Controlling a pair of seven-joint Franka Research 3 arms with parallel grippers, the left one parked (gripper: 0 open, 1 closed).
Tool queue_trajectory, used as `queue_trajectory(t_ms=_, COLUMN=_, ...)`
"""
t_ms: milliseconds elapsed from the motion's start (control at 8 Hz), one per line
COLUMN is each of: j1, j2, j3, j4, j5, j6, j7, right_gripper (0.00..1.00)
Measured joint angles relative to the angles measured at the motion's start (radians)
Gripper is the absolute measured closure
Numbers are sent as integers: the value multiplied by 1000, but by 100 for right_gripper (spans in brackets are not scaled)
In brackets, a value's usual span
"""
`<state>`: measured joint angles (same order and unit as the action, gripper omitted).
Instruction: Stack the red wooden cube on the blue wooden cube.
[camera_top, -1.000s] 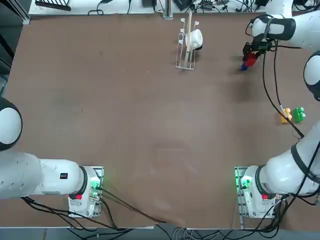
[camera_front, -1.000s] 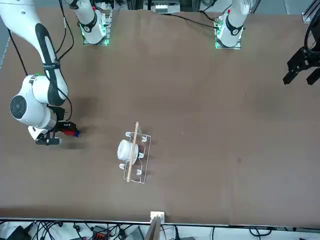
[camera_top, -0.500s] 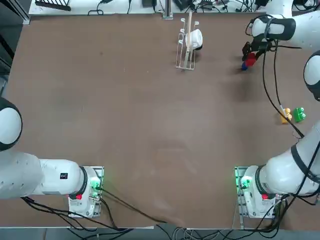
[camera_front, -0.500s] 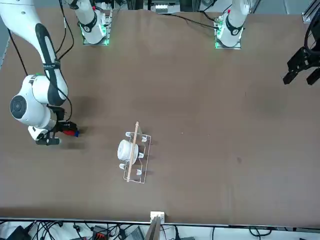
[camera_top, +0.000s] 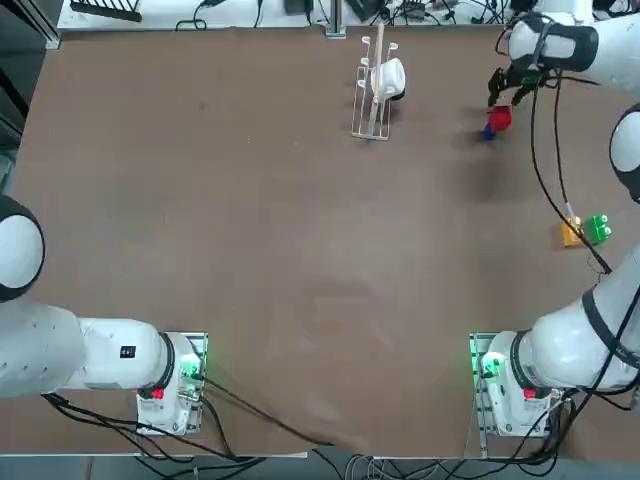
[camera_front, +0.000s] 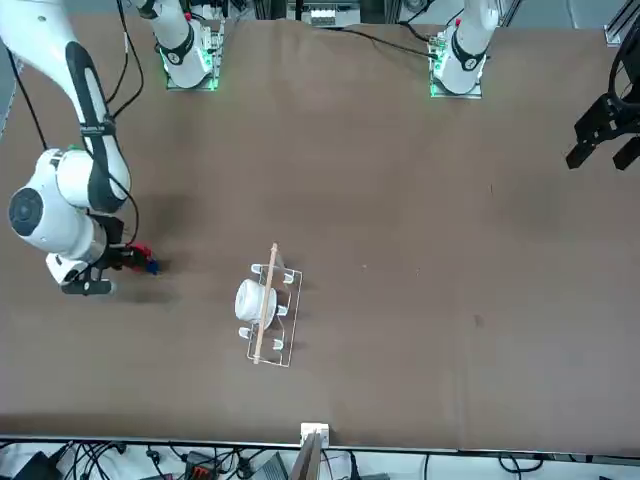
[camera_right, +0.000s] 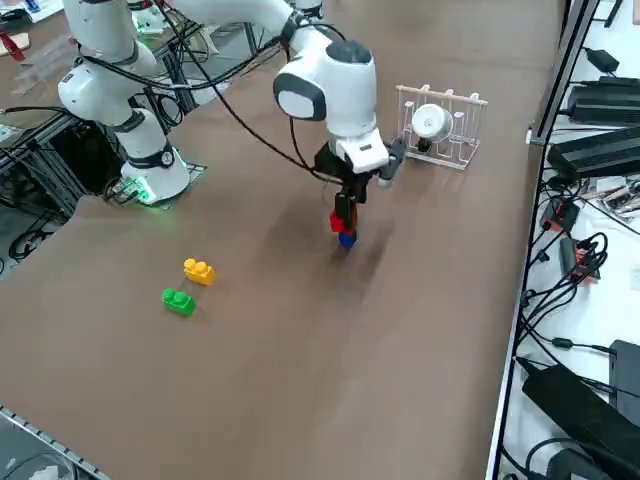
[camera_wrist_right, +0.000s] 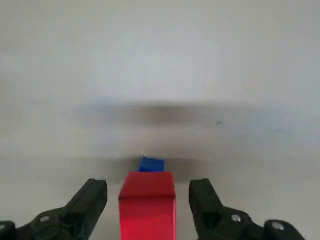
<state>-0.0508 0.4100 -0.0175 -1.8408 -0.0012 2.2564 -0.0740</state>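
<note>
The red wooden cube (camera_right: 338, 221) sits on top of the blue wooden cube (camera_right: 346, 239) at the far right of the table. The top view shows the red cube (camera_top: 499, 118) with a bit of the blue cube (camera_top: 488, 133) poking out beside it. My right gripper (camera_right: 346, 199) hangs just above the stack, open. In the wrist view the gripper (camera_wrist_right: 148, 186) has its black fingers (camera_wrist_right: 93, 196) on either side of the red cube (camera_wrist_right: 147, 205) with gaps, touching nothing. A sliver of the blue cube (camera_wrist_right: 151, 164) shows past the red one.
A wire rack holding a white cup (camera_top: 386, 77) stands left of the stack at the far edge. A yellow-orange studded block (camera_top: 571, 233) and a green studded block (camera_top: 598, 228) lie nearer the robot on the right side. Arm cables trail above them.
The right gripper has let go of the red cube and hangs just above it. The red cube stays on the blue one.
</note>
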Motion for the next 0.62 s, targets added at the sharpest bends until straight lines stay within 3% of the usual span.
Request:
queue_trajectory(t_ms=250, j1=0, j2=-102, j3=1, j4=48, j5=0, j6=-139, j7=0, right_gripper=0)
queue_trajectory(t_ms=375, j1=1, j2=-158, j3=5, j4=110, j5=0, j6=-270, j7=0, right_gripper=0)
queue_trajectory(t_ms=625, j1=3, j2=-214, j3=13, j4=319, j5=0, j6=-542, j7=0, right_gripper=0)
